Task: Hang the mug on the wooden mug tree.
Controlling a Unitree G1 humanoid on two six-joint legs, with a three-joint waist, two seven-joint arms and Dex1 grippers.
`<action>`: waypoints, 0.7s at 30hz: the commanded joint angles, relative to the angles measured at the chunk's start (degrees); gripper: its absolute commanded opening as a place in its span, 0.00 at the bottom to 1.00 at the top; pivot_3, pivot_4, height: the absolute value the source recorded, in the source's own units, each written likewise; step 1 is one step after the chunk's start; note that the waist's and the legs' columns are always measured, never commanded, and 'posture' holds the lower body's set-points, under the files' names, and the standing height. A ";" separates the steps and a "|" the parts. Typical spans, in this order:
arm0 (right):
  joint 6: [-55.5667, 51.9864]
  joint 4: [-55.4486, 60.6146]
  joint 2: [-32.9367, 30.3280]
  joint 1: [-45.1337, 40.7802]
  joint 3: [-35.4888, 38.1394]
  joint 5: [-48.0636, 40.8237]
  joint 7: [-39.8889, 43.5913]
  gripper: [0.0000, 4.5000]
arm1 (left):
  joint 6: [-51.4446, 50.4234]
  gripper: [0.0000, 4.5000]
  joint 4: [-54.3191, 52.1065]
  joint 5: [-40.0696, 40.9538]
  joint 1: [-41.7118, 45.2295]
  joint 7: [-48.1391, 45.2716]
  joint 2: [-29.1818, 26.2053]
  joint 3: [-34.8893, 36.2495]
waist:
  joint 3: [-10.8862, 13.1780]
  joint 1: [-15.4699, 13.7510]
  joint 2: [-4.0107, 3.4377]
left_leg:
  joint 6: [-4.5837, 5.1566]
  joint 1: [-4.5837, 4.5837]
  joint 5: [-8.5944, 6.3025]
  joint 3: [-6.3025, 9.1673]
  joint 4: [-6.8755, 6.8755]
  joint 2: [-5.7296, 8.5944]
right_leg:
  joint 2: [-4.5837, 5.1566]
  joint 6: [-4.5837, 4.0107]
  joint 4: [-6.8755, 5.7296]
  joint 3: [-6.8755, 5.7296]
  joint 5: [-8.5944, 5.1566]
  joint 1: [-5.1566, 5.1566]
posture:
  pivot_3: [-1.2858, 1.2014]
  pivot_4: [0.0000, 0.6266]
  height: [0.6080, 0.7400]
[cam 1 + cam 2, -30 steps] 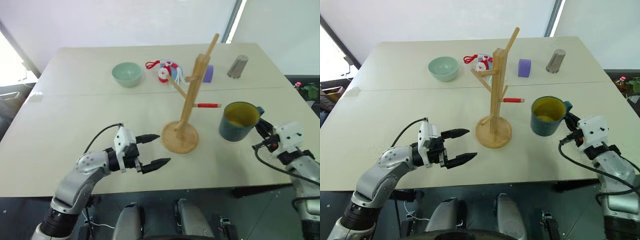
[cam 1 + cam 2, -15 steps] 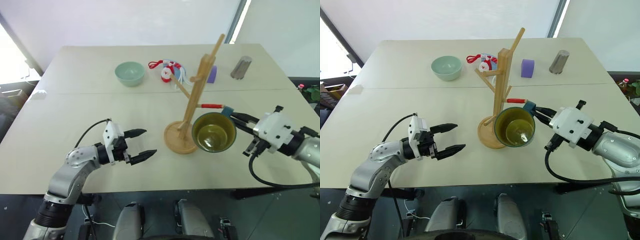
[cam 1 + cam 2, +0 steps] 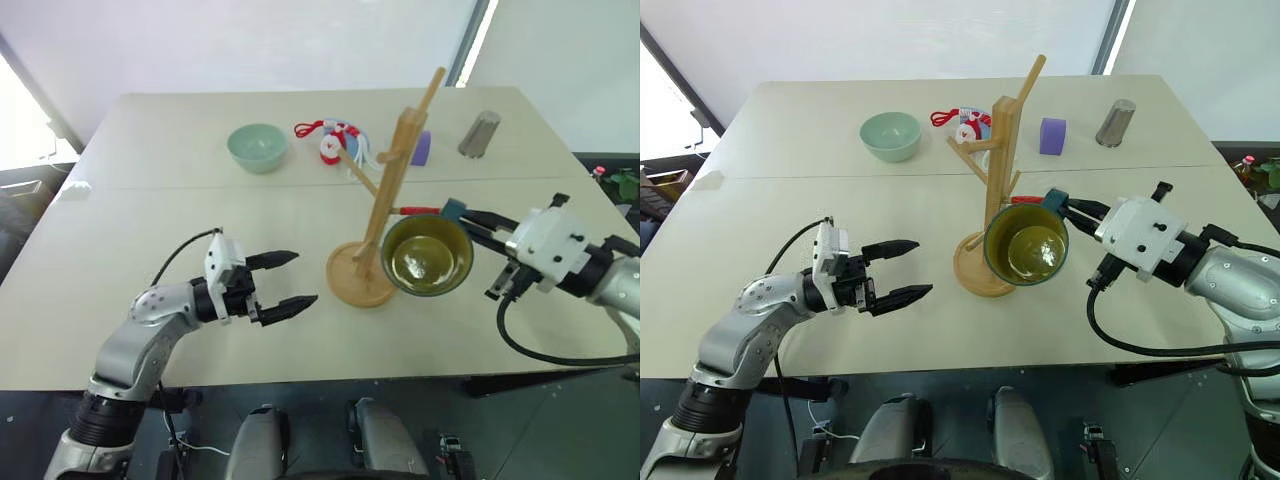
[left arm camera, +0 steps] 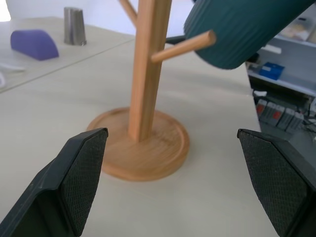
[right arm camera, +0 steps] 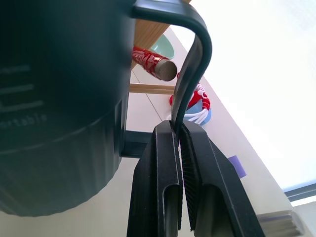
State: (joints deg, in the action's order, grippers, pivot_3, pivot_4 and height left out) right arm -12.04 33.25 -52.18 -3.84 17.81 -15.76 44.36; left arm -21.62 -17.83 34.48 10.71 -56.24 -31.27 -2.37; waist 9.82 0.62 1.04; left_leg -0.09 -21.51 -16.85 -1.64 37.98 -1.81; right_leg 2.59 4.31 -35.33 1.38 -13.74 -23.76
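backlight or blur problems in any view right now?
Right wrist view: bright wall behind, so the mug reads dark teal, though the red-tipped peg stays readable. Left wrist view: fingers soft, mug tree sharp. Head views: evenly lit, no glare.

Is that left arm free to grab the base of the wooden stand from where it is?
Probably yes. The left pincer is open and faces the round base of the wooden stand across bare table; the mug hangs higher, held by the right pincer.

A pale green ceramic bowl (image 3: 889, 135), a red-and-white tasselled trinket (image 3: 962, 123), a purple block (image 3: 1051, 136) and a grey metal cylinder (image 3: 1114, 122) line the beige tabletop's (image 3: 790, 220) far side.
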 commanded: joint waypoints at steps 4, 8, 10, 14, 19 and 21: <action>-0.69 -0.57 -1.57 -3.81 -1.80 1.06 1.05 0.02 | -2.40 1.00 -5.32 3.68 2.74 -0.38 -1.42 2.00 | 0.00 0.05 0.00 | 0.00 0.01 0.00 0.00 0.00 0.01 | -0.01 0.00 0.00 0.00 0.00 0.00 | 0.52 0.24 1.00; -0.97 -1.83 -1.78 -5.17 -3.16 1.96 1.80 0.02 | -3.37 1.00 -6.50 4.50 3.67 0.06 -1.78 2.52 | 0.00 0.04 0.00 | 0.00 0.01 0.00 0.00 0.00 0.01 | -0.02 0.00 -0.01 0.00 0.00 0.01 | 0.52 0.24 1.00; -0.99 -2.43 -1.92 -5.85 -3.87 2.50 2.19 0.02 | -3.60 1.00 -6.99 4.70 3.86 0.28 -1.82 2.59 | 0.00 0.04 0.00 | 0.00 0.01 0.00 -0.01 0.00 0.01 | -0.01 0.00 0.00 0.01 0.00 0.01 | 0.52 0.24 1.00; -1.42 -3.46 -1.80 -7.34 -4.64 2.79 2.67 0.02 | -3.70 1.00 -7.41 4.68 3.86 0.55 -1.77 2.63 | 0.00 0.04 0.00 | 0.00 0.01 0.00 -0.01 0.00 0.02 | -0.02 0.00 0.00 0.00 0.00 0.01 | 0.52 0.24 1.00; -2.58 -3.97 -1.39 -9.34 -5.11 2.48 2.84 0.21 | -3.59 1.00 -7.62 4.40 3.80 0.82 -1.58 2.53 | 0.00 0.03 0.00 | 0.00 0.01 0.00 -0.01 0.00 0.02 | -0.02 0.01 -0.01 0.00 0.00 0.01 | 0.52 0.24 1.00; -1.99 -3.84 -1.42 -9.75 -5.14 3.50 2.51 0.45 | -3.49 1.00 -7.72 4.32 3.68 0.97 -1.52 2.53 | 0.00 0.03 0.00 | 0.00 0.01 0.00 0.00 0.00 0.02 | -0.02 0.01 -0.01 0.00 0.00 0.01 | 0.52 0.24 1.00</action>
State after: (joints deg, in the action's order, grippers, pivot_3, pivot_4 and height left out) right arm -14.64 28.43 -52.99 -12.65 11.71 -12.48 47.26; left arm -25.63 -23.44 38.16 13.91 -55.45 -32.66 -0.90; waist 9.82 0.65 1.04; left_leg -0.09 -21.50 -16.85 -1.63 37.98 -1.79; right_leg 2.57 4.31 -35.34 1.38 -13.73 -23.76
